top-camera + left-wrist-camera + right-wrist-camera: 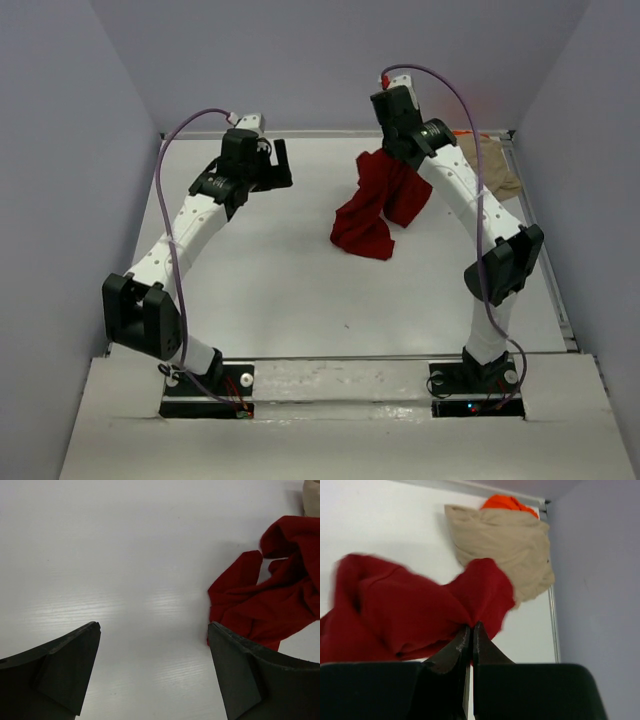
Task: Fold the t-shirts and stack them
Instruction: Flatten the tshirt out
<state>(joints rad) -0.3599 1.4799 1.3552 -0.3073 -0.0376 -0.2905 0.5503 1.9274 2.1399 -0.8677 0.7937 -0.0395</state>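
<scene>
**A:** Where is the red shirt (pixel 375 205) lying?

**B:** It is hanging in a bunch right of the table's (pixel 280 290) middle. Its top is being pinched up and its lower folds are resting on the table.

**A:** What is pinching it?

**B:** The right fingers (pixel 455 650) are pressing together on a fold of the red cloth. The right arm (pixel 470 200) is arching up from its base, with its elbow jutting toward the right edge and its wrist reaching over the shirt.

**A:** And the others?

**B:** The tan shirt (pixel 497 165) is lying crumpled in the far right corner, with orange fabric (pixel 507 502) peeking out behind it.

**A:** What is the left side doing?

**B:** The left arm (pixel 190 225) is bending up and forward, with its wrist hovering over bare table. The left fingers (pixel 65 665) are standing wide apart and holding nothing.
</scene>
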